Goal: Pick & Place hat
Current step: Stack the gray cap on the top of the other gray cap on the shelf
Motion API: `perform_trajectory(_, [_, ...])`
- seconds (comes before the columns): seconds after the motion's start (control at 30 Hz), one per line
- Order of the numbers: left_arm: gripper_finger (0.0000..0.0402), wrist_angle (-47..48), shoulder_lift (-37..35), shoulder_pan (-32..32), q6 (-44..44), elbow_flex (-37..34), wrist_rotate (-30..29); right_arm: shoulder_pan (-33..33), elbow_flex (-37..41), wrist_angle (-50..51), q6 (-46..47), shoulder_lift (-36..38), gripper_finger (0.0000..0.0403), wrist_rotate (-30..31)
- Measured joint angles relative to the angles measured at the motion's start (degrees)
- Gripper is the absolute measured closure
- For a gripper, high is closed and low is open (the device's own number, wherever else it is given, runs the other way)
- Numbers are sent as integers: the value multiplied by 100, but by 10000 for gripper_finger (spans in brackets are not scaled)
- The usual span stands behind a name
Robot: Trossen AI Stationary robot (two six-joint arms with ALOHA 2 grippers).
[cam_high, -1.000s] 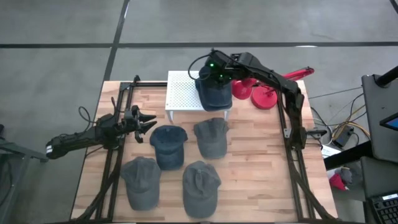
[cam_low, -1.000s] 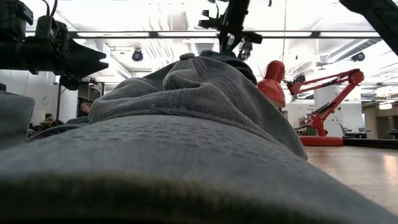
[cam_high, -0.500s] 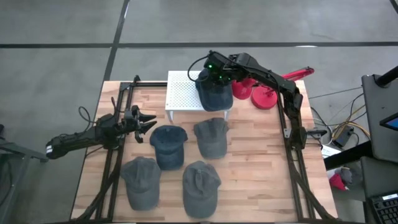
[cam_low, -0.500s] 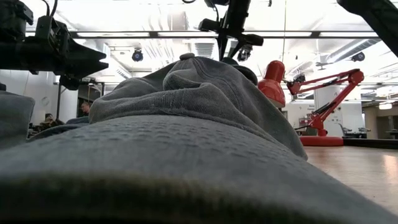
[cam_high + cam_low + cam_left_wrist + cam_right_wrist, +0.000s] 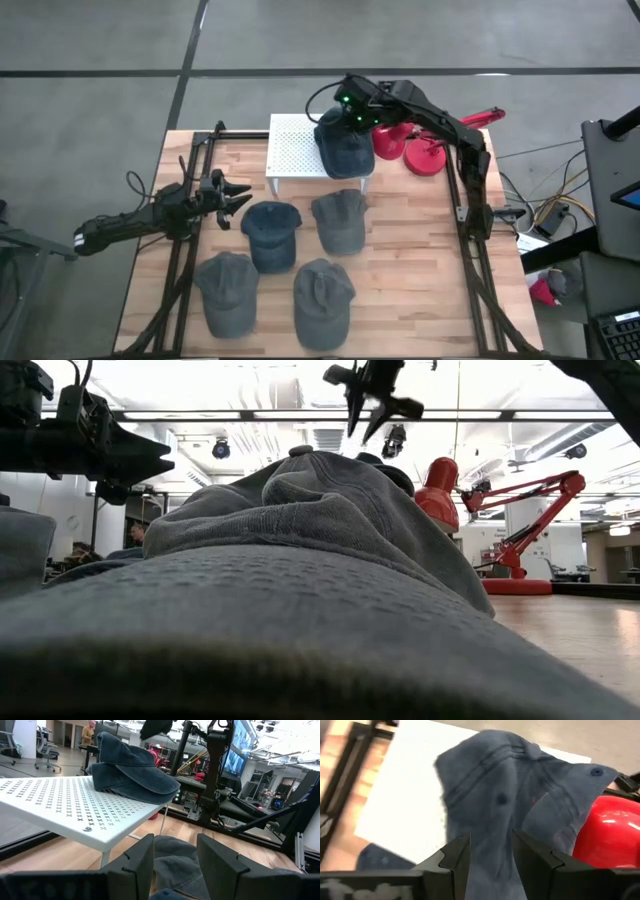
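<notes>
A dark blue hat (image 5: 345, 150) lies crown up on the right part of a white perforated stand (image 5: 296, 148), its brim (image 5: 150, 787) reaching over the stand's edge. My right gripper (image 5: 372, 398) hangs open just above the hat's far side, touching nothing; the right wrist view looks down between its fingers at the hat (image 5: 500, 795). My left gripper (image 5: 238, 195) waits open and level near the table's left side, pointing toward the stand, with nothing between its fingers (image 5: 145, 857).
On the wooden table in front of the stand lie a dark blue hat (image 5: 270, 233) and three grey hats (image 5: 340, 220), (image 5: 228, 290), (image 5: 322, 297). A red desk lamp (image 5: 425, 150) stands right of the stand. Black rails run along both table sides.
My right gripper has opened and let go of the dark blue hat, then risen clear of it. The hat stays where it was on the white stand.
</notes>
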State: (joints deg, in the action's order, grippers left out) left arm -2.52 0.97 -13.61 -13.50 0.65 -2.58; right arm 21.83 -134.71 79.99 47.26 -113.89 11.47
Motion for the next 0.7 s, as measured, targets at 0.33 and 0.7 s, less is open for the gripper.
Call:
perform_trajectory(0.33, [250, 24, -2, -2, 4, 1, 9, -1169, -3, 353, -497, 464, 291, -165])
perform_trajectory(0.7, [250, 41, -2, -1, -115, 241, 22, -2559, 39, 822, -1946, 487, 318, 770])
